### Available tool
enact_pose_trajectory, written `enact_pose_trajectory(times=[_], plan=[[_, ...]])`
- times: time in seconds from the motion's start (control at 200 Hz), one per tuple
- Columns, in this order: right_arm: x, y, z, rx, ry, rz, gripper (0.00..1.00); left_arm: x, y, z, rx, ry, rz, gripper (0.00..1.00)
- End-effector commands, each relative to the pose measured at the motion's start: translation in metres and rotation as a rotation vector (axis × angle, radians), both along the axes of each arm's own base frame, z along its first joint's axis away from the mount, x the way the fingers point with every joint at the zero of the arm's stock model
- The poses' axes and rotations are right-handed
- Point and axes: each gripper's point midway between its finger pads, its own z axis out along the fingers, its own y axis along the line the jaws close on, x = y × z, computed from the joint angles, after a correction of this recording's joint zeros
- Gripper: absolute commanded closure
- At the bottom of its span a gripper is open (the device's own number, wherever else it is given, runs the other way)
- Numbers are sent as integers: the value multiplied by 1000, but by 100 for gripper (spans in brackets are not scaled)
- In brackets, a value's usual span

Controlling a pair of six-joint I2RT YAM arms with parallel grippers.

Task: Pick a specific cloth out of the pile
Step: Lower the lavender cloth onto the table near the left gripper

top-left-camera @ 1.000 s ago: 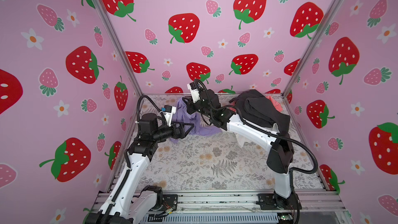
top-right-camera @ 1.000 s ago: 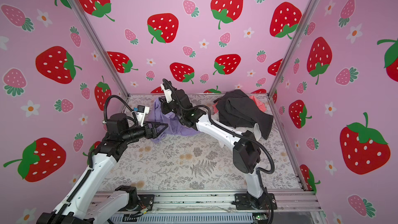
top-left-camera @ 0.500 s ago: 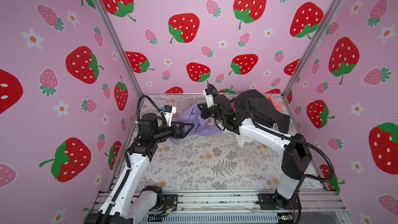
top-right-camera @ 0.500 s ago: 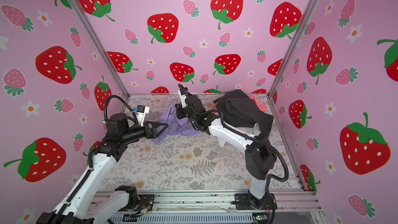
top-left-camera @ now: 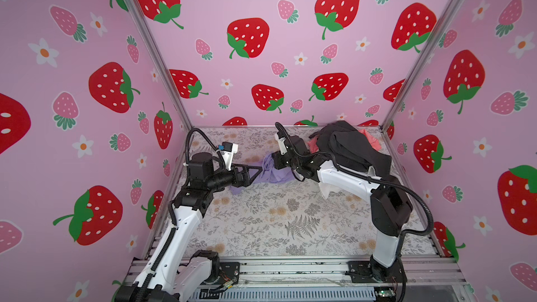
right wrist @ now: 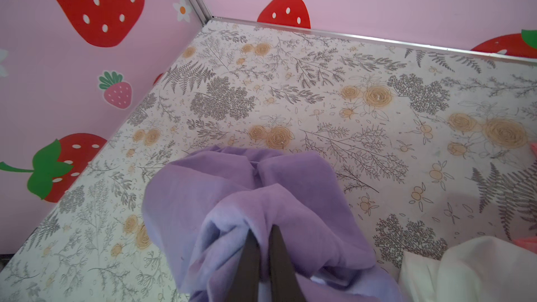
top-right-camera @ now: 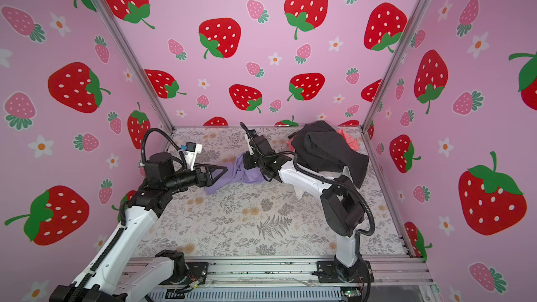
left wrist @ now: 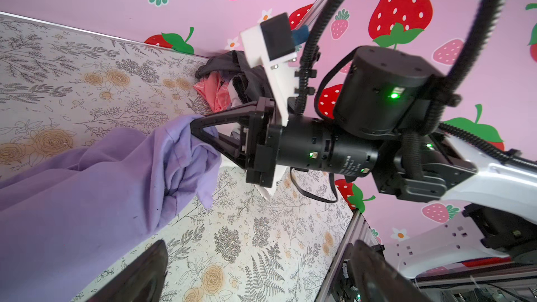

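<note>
The cloth (top-left-camera: 276, 174) hangs bunched from my right gripper (left wrist: 195, 128), which pinches a fold at its upper end. In the right wrist view my two fingers (right wrist: 247, 268) stand pressed almost together, with lavender fabric gathered round their tips. From that raised fold the cloth drapes down and spreads toward my left arm, and its lower part trails onto the table (top-left-camera: 290, 228). In both top views it sits in the far middle of the table, between my two arms. My left gripper (top-left-camera: 258, 171) points level at the cloth from the other side, with its tip against the fabric's edge as seen from above. I cannot tell whether it touches. The left wrist view shows its fingers (left wrist: 139, 277) spread wide apart with nothing between them, and the cloth passes just beside one of them. The pile (top-left-camera: 348, 152) lies apart from the cloth in the far right corner, behind my right forearm. A grey garment (top-right-camera: 325, 152) is heaped on top of it, and a coral piece (left wrist: 213, 94) pokes out at its back and at the side nearest the cloth. A white cloth (right wrist: 470, 268) comes out from under the pile, just beside the lavender one's trailing end. Pink strawberry walls (top-left-camera: 261, 1) close the table in on three sides.
</note>
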Motion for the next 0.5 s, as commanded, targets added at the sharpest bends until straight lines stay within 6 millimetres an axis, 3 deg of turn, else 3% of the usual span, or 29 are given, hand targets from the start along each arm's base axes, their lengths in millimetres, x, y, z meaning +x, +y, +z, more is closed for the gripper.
enact_pose_trajectory(times=[0.0,0.285,0.495], plan=[[7,-1,-21,-45,51,-30,91,1,-2,-3,4,-8,-10,1],[8,11,-54,-61,112,-7,65,3,-2,-6,6,2,-11,1],[-3,27,-71,-14,191,58,61,3,-2,-4,7,-4,-10,1]])
